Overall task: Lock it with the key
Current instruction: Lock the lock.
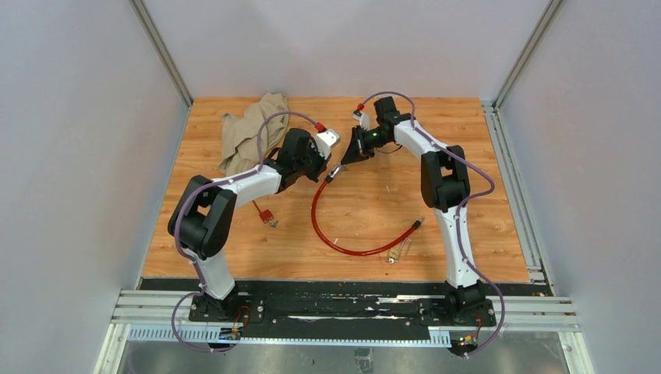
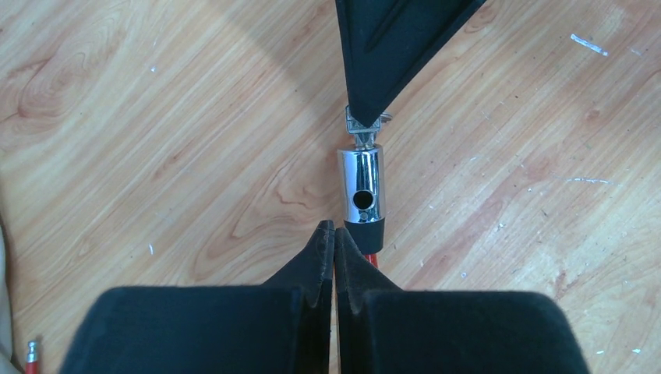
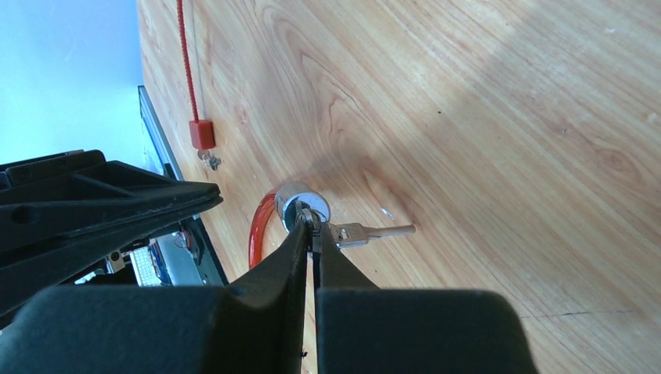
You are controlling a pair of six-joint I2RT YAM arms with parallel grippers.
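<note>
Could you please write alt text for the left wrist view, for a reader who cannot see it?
A shiny metal lock barrel on the end of a red cable lies on a wooden table, with the right hand pinching a small key at its far end. The left hand, shut, sits just beside the barrel's near end.

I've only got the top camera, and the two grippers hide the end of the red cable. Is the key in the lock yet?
Observer: Yes. The wrist views show the right gripper shut on the key, seated in the end of the chrome lock cylinder.
Operator: Is the left gripper holding the cable?
Observer: Seemingly not. In the left wrist view the left gripper is shut beside the black collar, with the red cable off to one side of its tips.
</note>
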